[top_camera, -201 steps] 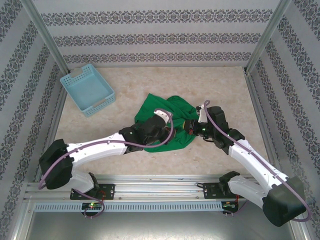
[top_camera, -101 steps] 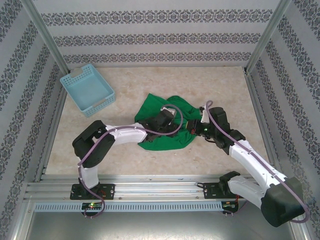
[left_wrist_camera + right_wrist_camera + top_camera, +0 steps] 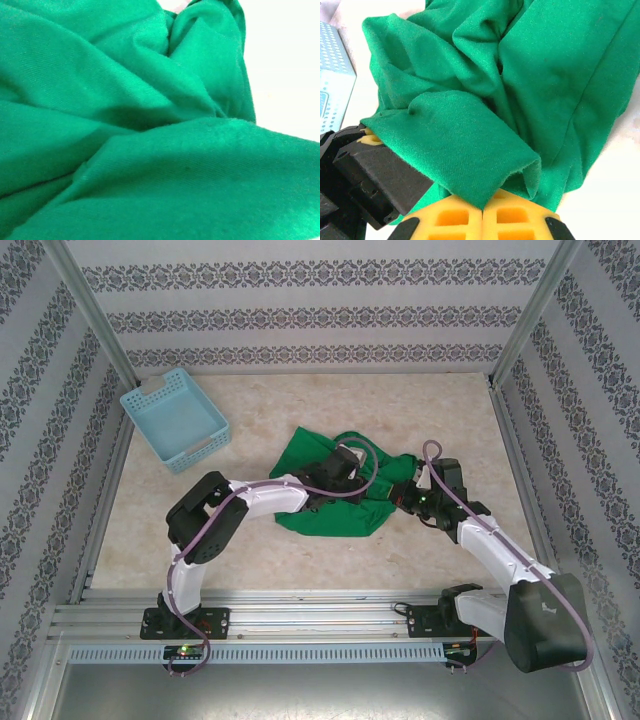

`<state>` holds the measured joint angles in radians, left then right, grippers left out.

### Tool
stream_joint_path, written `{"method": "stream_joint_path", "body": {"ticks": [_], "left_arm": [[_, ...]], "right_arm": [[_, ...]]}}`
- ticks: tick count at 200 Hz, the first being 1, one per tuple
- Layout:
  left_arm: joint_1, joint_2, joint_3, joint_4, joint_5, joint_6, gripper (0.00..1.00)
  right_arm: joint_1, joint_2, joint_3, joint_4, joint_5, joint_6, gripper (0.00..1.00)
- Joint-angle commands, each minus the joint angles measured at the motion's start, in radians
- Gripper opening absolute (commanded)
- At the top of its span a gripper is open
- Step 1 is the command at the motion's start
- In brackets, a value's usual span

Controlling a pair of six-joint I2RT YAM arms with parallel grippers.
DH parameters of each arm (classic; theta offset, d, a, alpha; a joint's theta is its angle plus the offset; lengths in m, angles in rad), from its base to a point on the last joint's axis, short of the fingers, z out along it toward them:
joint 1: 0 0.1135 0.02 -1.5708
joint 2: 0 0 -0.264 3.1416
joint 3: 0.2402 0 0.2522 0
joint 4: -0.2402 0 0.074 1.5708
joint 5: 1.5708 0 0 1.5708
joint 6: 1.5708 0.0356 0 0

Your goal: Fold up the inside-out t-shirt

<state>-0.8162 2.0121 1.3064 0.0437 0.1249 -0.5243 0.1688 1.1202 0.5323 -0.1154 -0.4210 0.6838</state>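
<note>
Lying crumpled in the middle of the pale table (image 3: 260, 400) is the green t-shirt (image 3: 300, 455), bunched into deep folds rather than spread flat. Both arms reach in from the near edge and meet over it. At the shirt's right edge, the right gripper (image 3: 482, 209) has its yellow fingertips pressed together, pinching a doubled fold of the cloth. The left gripper (image 3: 345, 472) sits over the shirt's centre, its camera so close to the fabric that I cannot tell whether its jaws are apart or closed. A light blue basket (image 3: 175, 418) stands in the far left corner, well apart from the shirt. Bare tabletop surrounds the shirt on every side, out to the patterned walls (image 3: 320, 320).
</note>
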Motion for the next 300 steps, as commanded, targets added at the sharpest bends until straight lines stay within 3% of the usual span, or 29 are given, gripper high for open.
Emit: {"method": "stream_joint_path", "body": {"ticks": [1,22,46,67,103,134,197,215,242,267,300], "left_arm": [[0.007,0.024,0.042,-0.059,0.047,0.019,0.24],[-0.005,0.019,0.046,-0.101,0.03,0.026,0.33],[-0.014,0.064,0.113,-0.242,-0.041,0.009,0.32],[-0.015,0.088,0.13,-0.286,-0.066,-0.002,0.24],[-0.015,0.034,0.097,-0.267,-0.078,0.003,0.0],[-0.017,-0.137,-0.04,-0.151,-0.085,-0.046,0.0],[-0.083,-0.352,-0.286,0.271,0.143,-0.054,0.0],[-0.083,-0.352,-0.328,0.349,0.196,-0.058,0.0],[-0.083,-0.321,-0.348,0.361,0.222,-0.072,0.0],[-0.083,-0.293,-0.352,0.349,0.21,-0.076,0.0],[-0.077,-0.282,-0.357,0.375,0.205,-0.091,0.0]], "right_arm": [[-0.006,0.002,-0.012,0.039,-0.021,0.01,0.0],[-0.006,0.002,-0.012,0.037,-0.018,0.005,0.0],[-0.007,0.001,-0.011,0.036,-0.009,-0.001,0.0],[-0.007,0.001,-0.011,0.024,0.007,-0.004,0.0],[-0.022,0.002,-0.005,-0.024,0.063,-0.018,0.0],[-0.065,0.032,-0.003,-0.061,0.093,-0.044,0.0],[-0.069,0.062,-0.024,-0.092,0.163,-0.097,0.0],[-0.071,0.041,-0.024,-0.116,0.178,-0.099,0.06],[-0.072,-0.029,-0.008,-0.176,0.186,-0.117,0.28],[-0.047,-0.163,-0.015,-0.183,0.114,-0.158,0.41],[0.063,-0.237,-0.044,-0.171,0.067,-0.149,0.45]]}}
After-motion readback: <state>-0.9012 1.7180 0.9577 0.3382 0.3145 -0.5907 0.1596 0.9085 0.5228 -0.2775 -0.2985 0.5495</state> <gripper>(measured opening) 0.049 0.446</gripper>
